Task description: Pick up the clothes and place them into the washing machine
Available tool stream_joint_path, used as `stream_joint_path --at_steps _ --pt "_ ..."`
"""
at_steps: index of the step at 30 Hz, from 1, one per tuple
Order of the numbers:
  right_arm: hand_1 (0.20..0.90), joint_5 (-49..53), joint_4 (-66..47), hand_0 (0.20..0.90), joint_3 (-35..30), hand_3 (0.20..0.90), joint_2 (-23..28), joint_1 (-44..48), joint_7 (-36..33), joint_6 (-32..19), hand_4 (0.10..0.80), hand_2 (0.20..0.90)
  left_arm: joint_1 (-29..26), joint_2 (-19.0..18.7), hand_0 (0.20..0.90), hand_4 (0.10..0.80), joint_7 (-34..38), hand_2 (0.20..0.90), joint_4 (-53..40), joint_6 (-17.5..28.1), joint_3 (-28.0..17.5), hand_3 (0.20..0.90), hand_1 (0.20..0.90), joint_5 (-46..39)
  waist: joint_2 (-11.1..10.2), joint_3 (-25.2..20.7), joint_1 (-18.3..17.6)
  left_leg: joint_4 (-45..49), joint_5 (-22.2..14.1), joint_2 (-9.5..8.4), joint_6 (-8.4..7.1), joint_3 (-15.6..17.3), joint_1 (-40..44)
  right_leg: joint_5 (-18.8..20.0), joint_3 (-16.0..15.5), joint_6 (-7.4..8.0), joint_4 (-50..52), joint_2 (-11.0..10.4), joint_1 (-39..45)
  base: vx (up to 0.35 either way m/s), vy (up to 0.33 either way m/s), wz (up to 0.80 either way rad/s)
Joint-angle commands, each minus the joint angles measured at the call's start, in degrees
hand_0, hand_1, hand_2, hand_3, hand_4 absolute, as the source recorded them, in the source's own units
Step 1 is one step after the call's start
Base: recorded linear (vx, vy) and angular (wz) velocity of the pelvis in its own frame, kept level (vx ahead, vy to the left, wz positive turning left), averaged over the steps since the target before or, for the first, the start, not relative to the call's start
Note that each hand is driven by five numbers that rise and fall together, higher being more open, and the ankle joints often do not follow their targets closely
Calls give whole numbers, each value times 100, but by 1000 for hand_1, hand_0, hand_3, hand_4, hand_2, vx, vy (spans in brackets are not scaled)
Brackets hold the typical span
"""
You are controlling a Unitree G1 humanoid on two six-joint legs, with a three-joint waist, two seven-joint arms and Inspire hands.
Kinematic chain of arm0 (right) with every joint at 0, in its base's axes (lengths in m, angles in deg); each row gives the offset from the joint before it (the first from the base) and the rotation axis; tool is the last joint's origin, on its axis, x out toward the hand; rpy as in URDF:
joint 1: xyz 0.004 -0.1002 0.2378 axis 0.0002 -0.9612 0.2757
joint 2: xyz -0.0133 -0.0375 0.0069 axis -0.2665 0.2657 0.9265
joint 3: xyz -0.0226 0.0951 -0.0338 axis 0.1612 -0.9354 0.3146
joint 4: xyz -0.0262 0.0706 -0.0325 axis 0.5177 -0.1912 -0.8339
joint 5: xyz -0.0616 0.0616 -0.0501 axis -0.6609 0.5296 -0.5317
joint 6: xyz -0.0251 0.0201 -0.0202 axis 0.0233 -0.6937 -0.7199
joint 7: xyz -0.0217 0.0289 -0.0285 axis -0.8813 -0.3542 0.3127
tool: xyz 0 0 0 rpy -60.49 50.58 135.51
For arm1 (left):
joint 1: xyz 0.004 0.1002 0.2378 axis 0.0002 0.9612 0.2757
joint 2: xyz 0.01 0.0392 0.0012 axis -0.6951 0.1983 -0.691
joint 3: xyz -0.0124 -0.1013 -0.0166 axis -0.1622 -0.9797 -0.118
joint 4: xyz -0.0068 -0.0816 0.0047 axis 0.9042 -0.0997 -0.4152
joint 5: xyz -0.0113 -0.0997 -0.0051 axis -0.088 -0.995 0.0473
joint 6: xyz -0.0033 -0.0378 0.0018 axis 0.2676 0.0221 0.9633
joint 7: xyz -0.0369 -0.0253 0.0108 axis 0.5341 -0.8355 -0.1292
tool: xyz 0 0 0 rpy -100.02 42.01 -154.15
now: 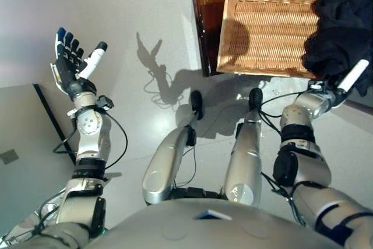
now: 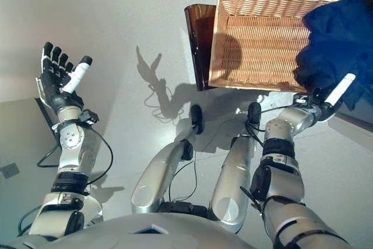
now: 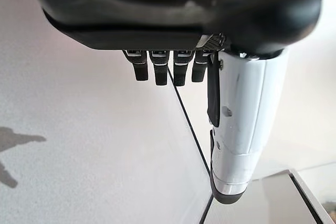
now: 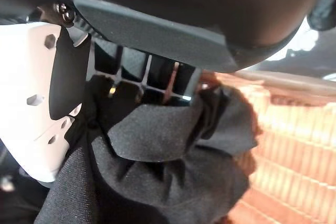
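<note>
A heap of dark clothes (image 1: 344, 33) lies over the right end of a woven basket (image 1: 262, 27). My right hand (image 1: 338, 88) is at the heap's near edge, its white-covered thumb sticking out to the right. In the right wrist view the dark cloth (image 4: 157, 182) is bunched against the palm, with the fingers (image 4: 142, 77) curled into it beside the thumb (image 4: 31, 93). My left hand (image 1: 70, 62) is raised far to the left, open and holding nothing, fingers (image 3: 163, 72) straight. No washing machine shows in any view.
The basket rests tilted on a dark brown box (image 1: 205, 21) ahead and to the right. A darker grey floor panel with a black edge (image 1: 23, 144) lies at the lower left. Pale floor (image 1: 145, 10) stretches between the left hand and the basket.
</note>
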Motion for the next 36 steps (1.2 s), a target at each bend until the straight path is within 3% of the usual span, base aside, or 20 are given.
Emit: stream_joint_path --at_steps 1,9,16,17,27,32,36 --pt "200 -553 -633 200 -226 200 603 -78 -169 -780 300 200 57 -138 900 800 29 900 -301 576 -117 900 900 -16 411 -589 45 520 -625 -21 -572 -333 -221 87 39 -256 -440 -103 126 27 14 -9" --pt "200 -1216 -1024 200 -183 200 1330 366 -587 -881 300 200 72 -179 900 800 -108 900 -217 603 32 900 900 -27 533 -719 81 498 -641 26 -601 -283 -115 -13 95 -281 -345 -61 126 21 -13 -4" --pt "200 -1690 -1237 200 -138 200 2178 553 -868 -878 300 200 139 -292 900 800 -180 900 -196 596 -44 900 900 -49 453 -814 40 437 -605 152 -680 -313 11 -86 61 -318 -305 59 190 34 -79 -2" --pt "200 -1822 -1113 200 -101 200 2543 632 -940 -799 300 200 127 -354 900 800 -201 900 -129 591 -71 900 900 -51 393 -888 28 399 -644 167 -700 -332 73 -159 32 -327 -312 78 247 -3 -52 -3" --pt "200 -2090 -458 200 162 200 3842 952 -1058 -410 300 200 140 -529 900 800 -273 900 -4 582 -146 900 900 -46 279 -1067 51 247 -551 251 -803 -401 230 -203 -74 -361 -330 175 353 17 -59 0" --pt "200 -2139 191 200 325 200 4277 1168 -1162 -63 300 200 158 -641 900 800 -285 900 -51 580 -76 900 900 -34 284 -1034 85 197 -437 308 -833 -433 221 -160 -117 -377 -328 254 320 -9 -39 3" --pt "200 -2054 498 200 476 200 4147 1293 -1091 24 300 200 209 -614 900 800 -280 900 -256 605 -94 900 900 -30 203 -841 147 464 -480 404 -811 -557 55 -178 -138 -407 -166 364 204 -66 -70 -2"
